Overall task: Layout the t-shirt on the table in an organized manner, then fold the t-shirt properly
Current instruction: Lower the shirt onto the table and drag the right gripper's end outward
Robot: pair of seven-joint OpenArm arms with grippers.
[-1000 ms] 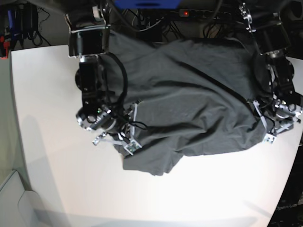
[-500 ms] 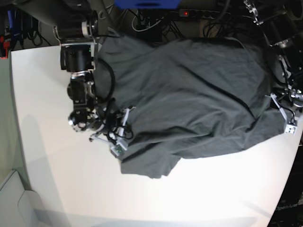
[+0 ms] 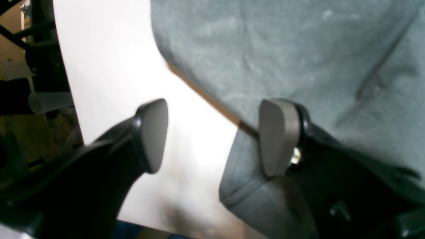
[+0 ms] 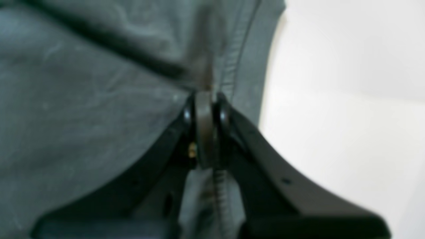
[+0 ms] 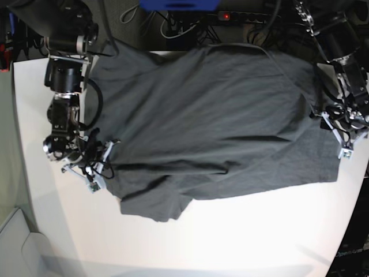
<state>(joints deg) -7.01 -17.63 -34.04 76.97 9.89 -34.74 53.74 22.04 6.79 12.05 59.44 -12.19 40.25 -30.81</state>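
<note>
Right gripper (image 4: 206,99): clenched on the t-shirt's (image 5: 207,127) stitched hem — the two black fingers press flat together with a fold of cloth running between them. In the base view it sits at the shirt's left edge (image 5: 106,158).
Left gripper (image 3: 212,136): released, jaws standing wide apart. One grey pad (image 3: 154,132) hangs over bare table (image 3: 109,66), the other pad (image 3: 277,136) lies against the shirt's edge, with no cloth pinched between them. In the base view it is at the shirt's right edge (image 5: 340,135).
T-shirt colour and cloth: dark charcoal-grey, plain, soft and matte, with faint pale lint specks up close.
T-shirt shape: spread broad across the table between the two grippers, mostly flat — long shallow creases run diagonally over the middle.
T-shirt near edge: uneven; a rumpled flap sticks out toward the near side, left of centre.
T-shirt far edge: reaches the table's far rim, where dark cables and equipment lie behind.
T-shirt hem: a doubled, stitched band shows in both wrist views; a turned-over corner lies just beside the left gripper's pad.
Table: white, smooth, with rounded corners; wide bare areas lie on the near side and at the left of the shirt.
Arms: the right arm comes down along the shirt's left side, the left arm along the right side.
</note>
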